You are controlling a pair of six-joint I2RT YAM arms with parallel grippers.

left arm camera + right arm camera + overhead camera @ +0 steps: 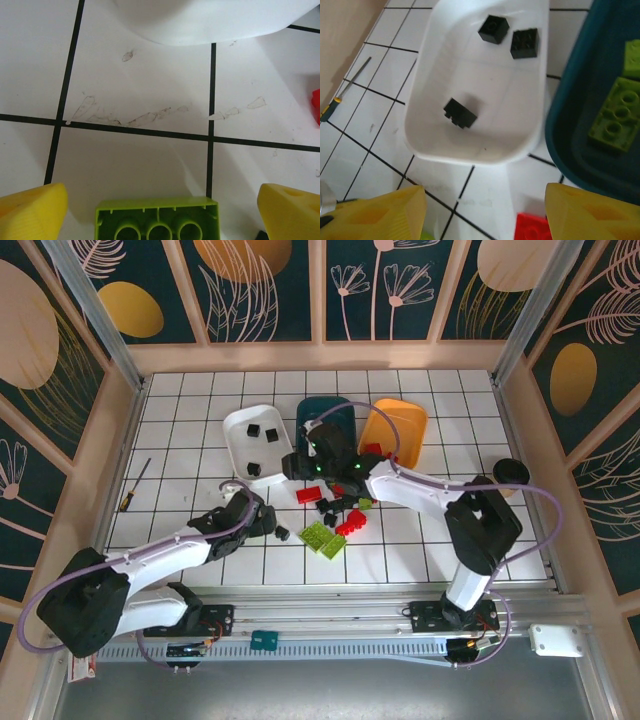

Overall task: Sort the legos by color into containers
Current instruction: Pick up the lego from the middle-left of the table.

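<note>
Nearby, screwdriver (136, 484) lies left of white bin (276, 456).

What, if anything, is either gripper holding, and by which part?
Nothing: left gripper and right gripper are open; a lime lego lies loose between the left fingers.

Three black legos (460, 113) lie in the white bin (470, 152), green ones (615, 120) in the teal bin (565, 135); orange bin (405, 425) alongside, loose bricks (322, 536) scattered in front.
</note>
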